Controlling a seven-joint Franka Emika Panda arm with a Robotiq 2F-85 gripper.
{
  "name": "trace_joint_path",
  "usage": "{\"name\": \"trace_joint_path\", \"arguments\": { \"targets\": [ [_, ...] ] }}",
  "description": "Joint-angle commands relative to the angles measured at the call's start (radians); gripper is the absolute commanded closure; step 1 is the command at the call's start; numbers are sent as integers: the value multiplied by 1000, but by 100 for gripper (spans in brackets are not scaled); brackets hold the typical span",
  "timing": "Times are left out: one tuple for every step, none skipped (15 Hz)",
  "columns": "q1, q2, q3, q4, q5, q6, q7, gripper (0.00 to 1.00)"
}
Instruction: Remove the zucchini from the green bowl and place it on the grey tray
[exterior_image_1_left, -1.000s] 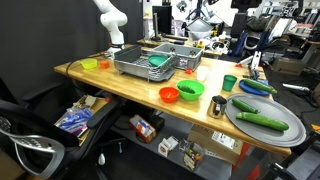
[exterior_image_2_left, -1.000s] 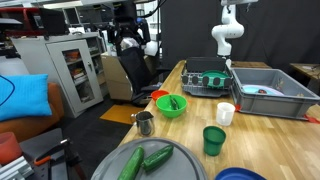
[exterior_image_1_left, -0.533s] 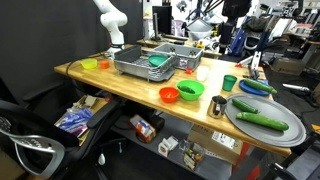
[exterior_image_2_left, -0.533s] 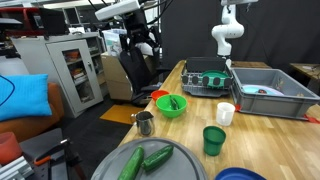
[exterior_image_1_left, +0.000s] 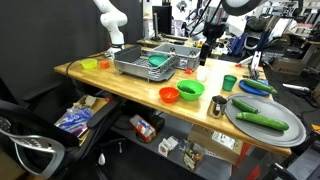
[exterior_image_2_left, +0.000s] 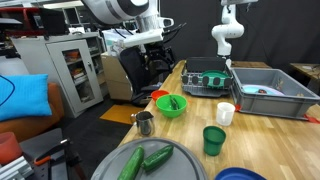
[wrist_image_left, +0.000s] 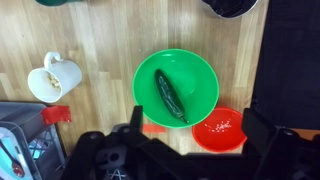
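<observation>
A zucchini (exterior_image_2_left: 174, 102) lies in the green bowl (exterior_image_2_left: 168, 113) (arm (exterior_image_2_left: 120, 12) overhead).

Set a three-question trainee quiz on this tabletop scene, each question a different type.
1. True or false: the zucchini lies inside the green bowl.
2. The neighbouring bowl close beside it in the wrist view is: A orange-red; B blue; C white.
3. In an exterior view, how many green vegetables already lie on the grey tray?

Key: 1 true; 2 A; 3 two.
</observation>
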Motion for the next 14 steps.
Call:
{"name": "trace_joint_path", "arguments": {
  "targets": [
    [-21,28,18,17,8,0,-2,0],
    [-23,48,18,26,9,0,-2,0],
    [-23,51,19,28,9,0,-1,0],
    [-23,47,20,28,9,0,-1,0],
    [-22,41,21,28,9,-1,-1,0],
    [-22,39,21,28,9,-1,-1,0],
    [-22,38,21,28,9,-1,-1,0],
    [-22,38,21,28,9,-1,-1,0],
    [-2,41,2,36,-47,-13,41,0],
    [5,45,-1,43,-78,-15,50,0],
    [14,51,-6,50,-120,-16,71,0],
    [28,61,-14,62,-175,-23,98,0],
    [41,70,-22,73,-235,-27,125,0],
    [51,84,-26,84,-285,-29,145,0]
  ]
}}
